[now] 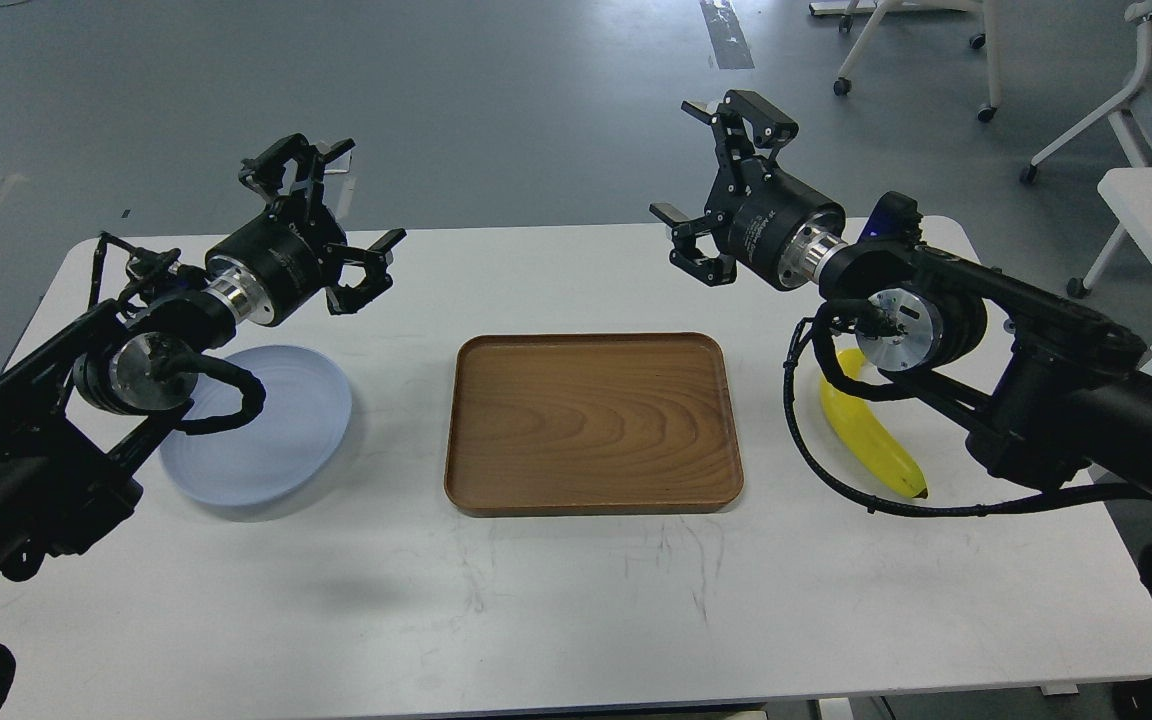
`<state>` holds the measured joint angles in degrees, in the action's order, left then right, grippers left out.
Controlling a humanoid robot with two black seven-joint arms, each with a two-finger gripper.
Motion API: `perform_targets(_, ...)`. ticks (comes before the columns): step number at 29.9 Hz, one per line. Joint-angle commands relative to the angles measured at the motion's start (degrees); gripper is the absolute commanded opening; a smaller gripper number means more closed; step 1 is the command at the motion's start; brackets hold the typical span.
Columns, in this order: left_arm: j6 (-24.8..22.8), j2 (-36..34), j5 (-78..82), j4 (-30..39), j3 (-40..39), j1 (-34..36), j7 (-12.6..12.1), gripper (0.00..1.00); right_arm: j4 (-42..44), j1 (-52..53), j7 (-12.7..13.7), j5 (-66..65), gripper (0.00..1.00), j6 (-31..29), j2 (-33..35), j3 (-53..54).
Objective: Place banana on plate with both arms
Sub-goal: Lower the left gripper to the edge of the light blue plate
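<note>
An office or lab: a white tabletop (576, 620) on grey floor (496, 110), wheeled white chairs (921, 40) beyond the tabletop.

Yellow banana (871, 435), pale-blue plate (281, 430), wood-grained brown tray (591, 425).

Light: bright, even, from overhead.
Shadows: soft, faint under the rectangular brown wooden tray (591, 425) and the round pale blue plate (281, 440).
Glare: mild sheen on the white rectangular tabletop (576, 600).
Focus: sharp throughout.
</note>
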<state>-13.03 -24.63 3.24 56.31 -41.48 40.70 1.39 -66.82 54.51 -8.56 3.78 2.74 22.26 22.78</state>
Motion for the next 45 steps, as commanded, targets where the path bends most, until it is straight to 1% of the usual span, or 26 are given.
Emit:
perform_targets(1, 0.0, -0.2, 0.0, 0.1, 0.1, 0.1, -0.1, 0.98, -0.1, 0.0, 0.0, 0.0, 1.0, -0.1, 0.3, 0.0)
perform_targets(4, 0.0, -0.1, 0.0, 0.4, 0.2, 0.1, -0.3, 0.98, -0.2, 0.0, 0.0, -0.2, 1.0, -0.1, 0.4, 0.0)
perform_targets(6, 0.3, -0.2, 0.8, 2.0, 0.5, 0.3, -3.0, 0.98, -0.2, -0.1, -0.1, -0.3, 1.0, -0.1, 0.4, 0.0)
perform_targets(8, 0.6, -0.3, 1.3, 2.8, 0.6, 0.5, -3.8, 0.98, -0.2, -0.1, -0.1, -0.4, 1.0, -0.1, 0.5, 0.0)
perform_targets(10, 2.3, -1.2, 4.7, 3.2, 0.7, 1.1, -3.9, 0.98, -0.2, -0.2, -0.1, -0.4, 1.0, -0.2, 0.6, 0.0)
perform_targets(11, 4.8, -1.9, 9.3, 3.6, 1.1, 1.6, -3.9, 0.98, -0.1, -0.2, -0.1, -0.4, 1.0, -0.3, 0.7, 0.0)
perform_targets(12, 9.0, -2.7, 15.5, 6.1, 2.6, 2.3, -4.0, 0.98, -0.1, -0.3, -0.3, -0.4, 1.0, -0.3, 0.9, 0.0)
perform_targets(13, 11.4, -3.3, 19.0, 8.1, 3.6, 2.5, -4.0, 0.98, -0.2, -0.4, -0.3, -0.4, 1.0, -0.3, 0.9, 0.0)
perform_targets(14, 15.7, -5.6, 26.8, 12.9, 5.0, 2.6, -4.0, 0.98, -0.2, -0.5, -0.4, -0.4, 1.0, -0.3, 1.1, 0.2)
perform_targets(17, 20.3, -11.2, 39.5, 20.3, 7.5, 2.5, -3.9, 0.98, -0.2, -0.7, -0.4, -0.4, 1.0, -0.4, 2.5, 0.6)
perform_targets(19, 20.8, -14.4, 45.1, 22.7, 9.0, 2.4, -3.8, 0.98, -0.3, -0.9, -0.5, -0.4, 1.0, -0.4, 3.2, 0.8)
perform_targets(22, 20.8, -17.4, 48.3, 22.8, 9.4, 2.4, -3.8, 0.98, -0.5, -0.9, -0.6, -0.4, 1.0, -0.4, 4.4, 0.8)
perform_targets(24, 20.9, -19.2, 51.7, 21.7, 9.7, 1.9, -3.6, 0.94, -0.6, -1.0, -0.7, -0.4, 1.0, -0.5, 5.4, 0.9)
perform_targets(25, 20.9, -20.5, 56.1, 19.7, 11.1, 1.7, -2.9, 0.88, -0.7, -1.2, -0.7, -0.4, 1.0, -0.5, 6.0, 0.9)
perform_targets(26, 21.0, -21.9, 62.1, 16.9, 13.9, 1.3, -1.2, 0.85, -0.8, -1.2, -0.7, -0.4, 1.0, -0.5, 6.6, 1.0)
perform_targets(28, 21.8, -22.6, 68.5, 13.7, 17.1, 1.0, 0.9, 0.85, -0.9, -1.2, -0.7, -0.4, 1.0, -0.7, 7.3, 1.0)
perform_targets(29, 23.8, -23.0, 73.5, 11.6, 19.2, 1.0, 2.4, 0.85, -0.9, -1.2, -0.7, -0.4, 1.0, -0.8, 7.8, 1.0)
perform_targets(31, 27.9, -24.3, 75.9, 9.1, 21.2, 0.9, 3.9, 0.85, -0.7, -1.2, -0.7, -0.4, 1.0, -0.8, 8.2, 1.5)
perform_targets(33, 28.6, -27.5, 75.6, 8.2, 22.3, 0.4, 5.7, 0.85, -0.6, -1.3, -0.7, -0.4, 1.0, -0.8, 8.8, 1.8)
perform_targets(34, 28.8, -29.7, 75.9, 8.2, 23.4, -0.9, 8.4, 0.85, -0.6, -1.3, -0.7, -0.4, 1.0, -0.8, 9.3, 1.8)
perform_targets(36, 29.2, -31.7, 75.9, 8.4, 25.0, -2.7, 12.6, 0.85, -0.6, -1.3, -0.7, -0.4, 1.0, -0.8, 9.6, 1.7)
perform_targets(37, 29.4, -32.8, 75.7, 8.2, 26.3, -4.0, 15.6, 0.85, -0.6, -1.4, -0.7, -0.4, 1.0, -0.8, 10.1, 1.7)
perform_targets(38, 29.4, -33.1, 75.6, 7.9, 26.7, -4.8, 16.4, 0.85, -0.5, -1.8, -0.7, -0.4, 1.0, -0.8, 10.6, 1.7)
perform_targets(42, 29.4, -33.4, 75.4, 7.5, 27.9, -7.7, 15.3, 0.85, -0.2, -2.5, -0.8, -0.6, 1.0, -0.8, 11.5, 1.5)
perform_targets(44, 29.3, -33.0, 75.2, 7.5, 27.9, -8.4, 13.6, 0.85, 0.1, -2.7, -1.2, -1.1, 1.0, -0.8, 11.6, 1.3)
perform_targets(45, 29.0, -32.8, 74.5, 7.5, 27.9, -8.4, 12.1, 0.85, 0.0, -3.2, -1.3, -1.1, 1.0, -0.8, 11.6, 1.4)
